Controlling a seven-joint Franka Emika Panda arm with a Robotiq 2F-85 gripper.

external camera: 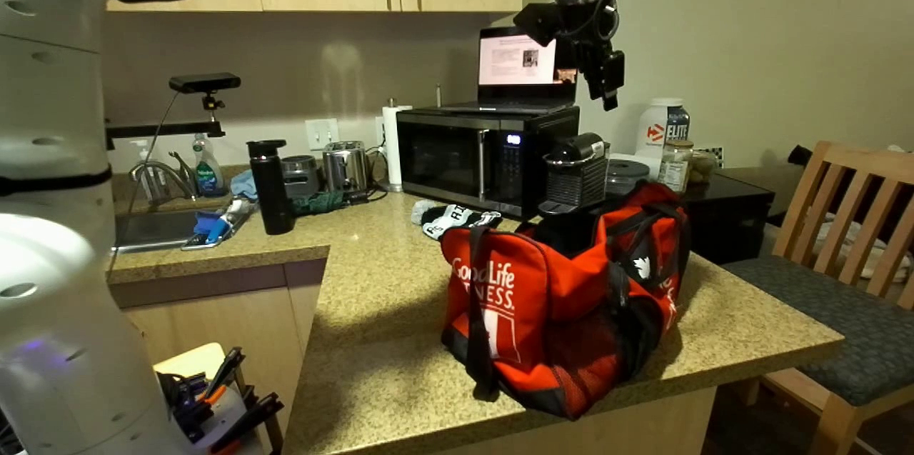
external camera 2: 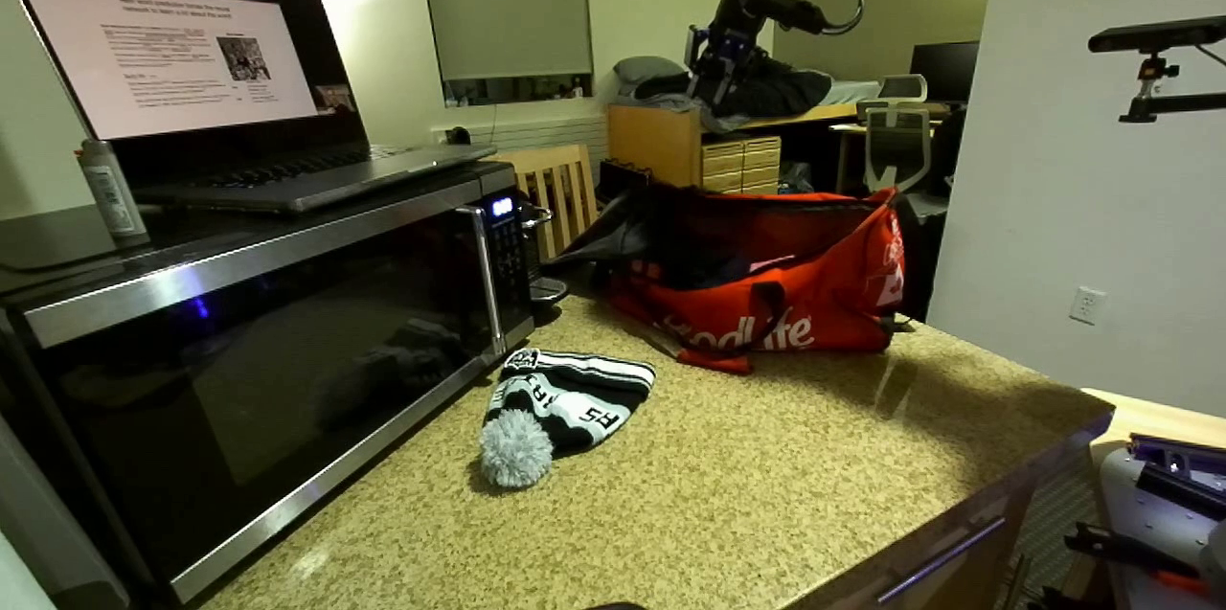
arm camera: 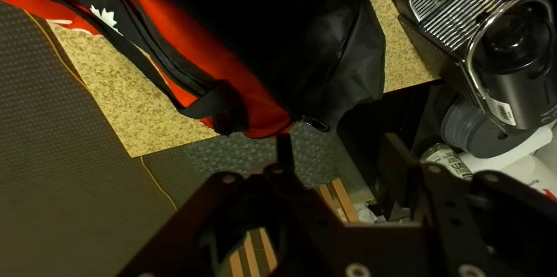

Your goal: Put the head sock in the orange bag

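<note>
Gripper (arm camera: 338, 148) at the bottom of the wrist view, fingers spread apart; it hangs high, right of center, in both exterior views. Orange bag (external camera: 568, 291) sits gaping on the counter (external camera: 385, 326), lower right in an exterior view; pom-pom hat (external camera 2: 567, 409) lies by the microwave (external camera 2: 287, 371), lower center in an exterior view. Can't tell if that's the head sock, bag's inside too dark.
</note>
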